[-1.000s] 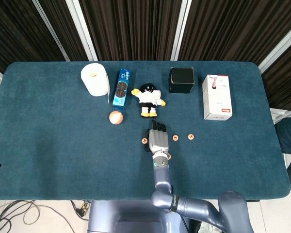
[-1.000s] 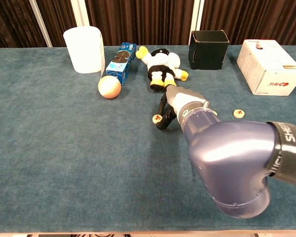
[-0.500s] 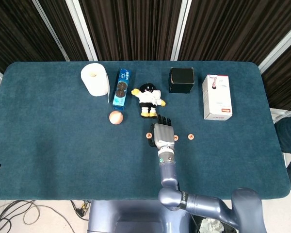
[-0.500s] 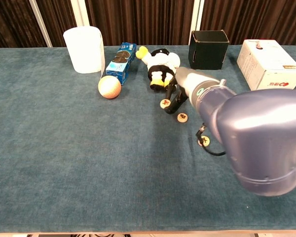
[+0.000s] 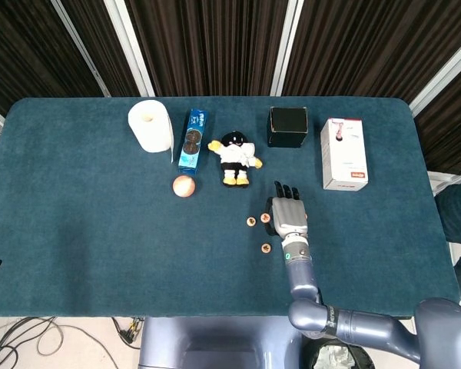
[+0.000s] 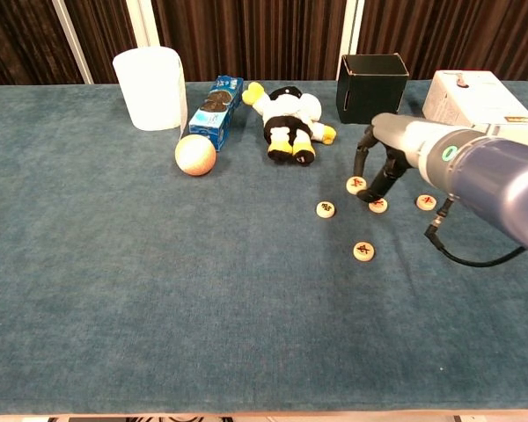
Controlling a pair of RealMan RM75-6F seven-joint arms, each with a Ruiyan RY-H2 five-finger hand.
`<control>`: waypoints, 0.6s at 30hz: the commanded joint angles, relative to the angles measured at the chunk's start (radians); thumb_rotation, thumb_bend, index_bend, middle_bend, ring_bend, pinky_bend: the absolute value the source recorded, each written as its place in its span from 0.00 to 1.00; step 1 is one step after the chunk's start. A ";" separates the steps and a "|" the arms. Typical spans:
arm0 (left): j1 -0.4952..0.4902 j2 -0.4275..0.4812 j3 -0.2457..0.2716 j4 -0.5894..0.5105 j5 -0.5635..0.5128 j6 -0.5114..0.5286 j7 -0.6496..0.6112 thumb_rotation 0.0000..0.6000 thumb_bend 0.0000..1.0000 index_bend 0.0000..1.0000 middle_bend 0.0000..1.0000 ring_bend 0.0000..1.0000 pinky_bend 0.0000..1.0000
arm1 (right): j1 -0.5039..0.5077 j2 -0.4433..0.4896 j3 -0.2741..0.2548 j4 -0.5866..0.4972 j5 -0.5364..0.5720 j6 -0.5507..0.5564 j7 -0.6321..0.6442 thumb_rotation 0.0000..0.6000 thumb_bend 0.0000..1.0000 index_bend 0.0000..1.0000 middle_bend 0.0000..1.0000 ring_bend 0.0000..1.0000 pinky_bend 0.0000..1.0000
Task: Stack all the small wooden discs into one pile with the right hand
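Fingers (image 6: 370,158) of the right hand (image 6: 380,165) point down over the dark teal cloth-covered table (image 5: 84,231), spread a little, their tips holding one small round wooden disc with a red mark: this disc (image 6: 356,185) is held up between the fingertips, another (image 6: 377,205) lies on the table below it. Three more discs lie singly near them: one (image 6: 326,208) to the left, one (image 6: 363,251) nearer the front edge, one (image 6: 426,202) to the right beside the forearm. None rests on another. From the head view the hand (image 5: 287,216) covers some discs. Behind stand a black-and-white plush penguin (image 6: 288,116), a black open box (image 6: 372,77) and a white carton (image 6: 480,107).
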 commanded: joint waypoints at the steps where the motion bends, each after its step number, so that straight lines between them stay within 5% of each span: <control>1: -0.001 0.000 0.002 -0.001 0.002 -0.002 0.000 1.00 0.15 0.05 0.00 0.00 0.00 | -0.011 0.018 -0.018 0.004 -0.009 -0.009 0.012 1.00 0.41 0.53 0.00 0.00 0.00; 18: 0.002 0.007 0.000 -0.002 0.000 -0.002 -0.014 1.00 0.15 0.05 0.00 0.00 0.00 | -0.023 0.117 -0.084 0.089 -0.069 -0.113 0.092 1.00 0.41 0.53 0.00 0.00 0.00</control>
